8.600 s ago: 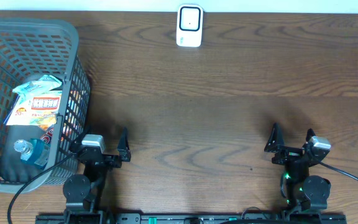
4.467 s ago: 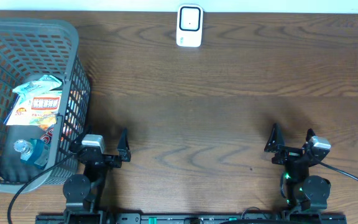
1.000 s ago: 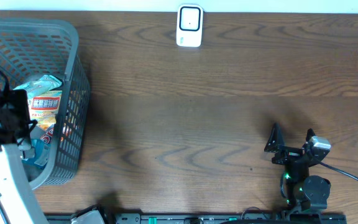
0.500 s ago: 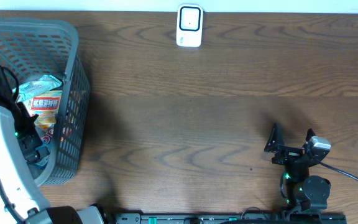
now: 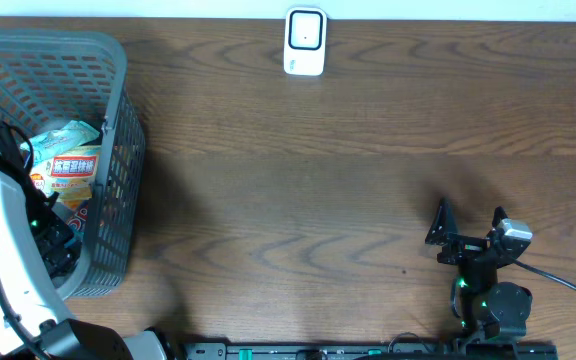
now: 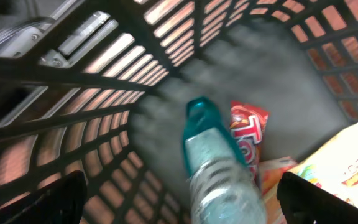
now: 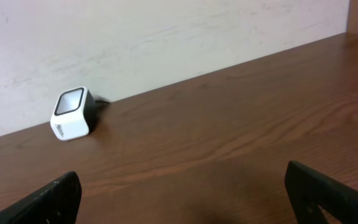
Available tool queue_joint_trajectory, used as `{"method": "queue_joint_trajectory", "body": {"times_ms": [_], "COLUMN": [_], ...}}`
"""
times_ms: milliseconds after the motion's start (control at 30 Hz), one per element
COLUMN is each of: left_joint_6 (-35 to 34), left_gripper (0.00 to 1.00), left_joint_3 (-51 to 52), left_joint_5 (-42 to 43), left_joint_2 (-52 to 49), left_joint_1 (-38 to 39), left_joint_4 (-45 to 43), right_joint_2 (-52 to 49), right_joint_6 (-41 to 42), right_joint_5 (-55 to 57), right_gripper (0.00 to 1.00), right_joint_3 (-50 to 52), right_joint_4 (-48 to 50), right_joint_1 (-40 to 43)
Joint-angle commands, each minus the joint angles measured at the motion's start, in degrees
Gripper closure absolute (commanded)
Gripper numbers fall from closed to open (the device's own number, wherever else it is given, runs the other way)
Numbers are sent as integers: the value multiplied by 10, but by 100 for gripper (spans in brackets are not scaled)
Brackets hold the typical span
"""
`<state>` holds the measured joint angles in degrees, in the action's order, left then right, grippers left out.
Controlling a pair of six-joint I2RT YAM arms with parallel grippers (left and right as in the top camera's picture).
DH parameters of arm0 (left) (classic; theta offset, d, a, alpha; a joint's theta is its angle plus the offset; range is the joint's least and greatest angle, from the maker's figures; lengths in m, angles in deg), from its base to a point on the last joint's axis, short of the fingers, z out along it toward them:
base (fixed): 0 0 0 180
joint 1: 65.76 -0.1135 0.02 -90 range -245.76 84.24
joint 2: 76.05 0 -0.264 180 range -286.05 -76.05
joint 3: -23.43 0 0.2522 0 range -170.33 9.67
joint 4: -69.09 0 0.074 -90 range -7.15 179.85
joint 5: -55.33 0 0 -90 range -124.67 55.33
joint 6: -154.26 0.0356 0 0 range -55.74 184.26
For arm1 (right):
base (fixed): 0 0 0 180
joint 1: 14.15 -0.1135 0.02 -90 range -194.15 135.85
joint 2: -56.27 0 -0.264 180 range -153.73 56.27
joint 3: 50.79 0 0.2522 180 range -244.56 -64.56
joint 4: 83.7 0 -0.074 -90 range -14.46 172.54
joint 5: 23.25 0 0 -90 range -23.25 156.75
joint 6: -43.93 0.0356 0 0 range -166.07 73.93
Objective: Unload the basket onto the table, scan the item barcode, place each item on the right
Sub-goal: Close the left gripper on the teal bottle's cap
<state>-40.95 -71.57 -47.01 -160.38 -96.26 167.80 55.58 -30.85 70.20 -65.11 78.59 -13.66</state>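
Hanging inside the grey basket (image 5: 118,120) at the desk's (image 5: 318,200) left, the left end effector (image 6: 182,208) is spread wide and empty. The teal-capped bottle (image 6: 213,168) lies straight ahead between its fingers, cap far and body near, so they would likely close across its width. This arm is the nearer one. Only the left wrist view shows the bottle; overhead, the arm hides it. The scanner (image 5: 305,42) sits far centre, well apart. The right end effector (image 5: 467,226) rests spread and empty, near right.

The blurred bottle (image 6: 219,174) runs off the left wrist view's bottom edge.
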Motion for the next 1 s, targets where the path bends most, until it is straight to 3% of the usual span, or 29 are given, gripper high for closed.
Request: {"method": "queue_joint_trajectory", "body": {"times_ms": [0, 600, 800, 900, 967], "left_joint_6": [-29, -26, 6, 6, 6], "left_gripper": [2, 2, 8, 34, 41], "left_joint_3": [33, 53, 53, 53, 53], "left_joint_5": [-29, -40, -41, -54, -65], "left_joint_2": [-3, -94, -102, -102, -102], "left_joint_1": [-1, -1, -1, -1, -1], "left_joint_4": [-31, -101, -98, -89, -85], "right_joint_2": [3, 3, 3, 3, 3], "right_joint_6": [-7, -7, -7, -7, -7], "right_joint_5": [5, 5, 5, 5, 5], "right_gripper": [1, 1, 1, 1, 1], "right_joint_3": [2, 2, 2, 2, 2], "right_joint_4": [0, 0, 0, 0, 0], "right_joint_1": [-9, -9, -9, -9, -9]}}
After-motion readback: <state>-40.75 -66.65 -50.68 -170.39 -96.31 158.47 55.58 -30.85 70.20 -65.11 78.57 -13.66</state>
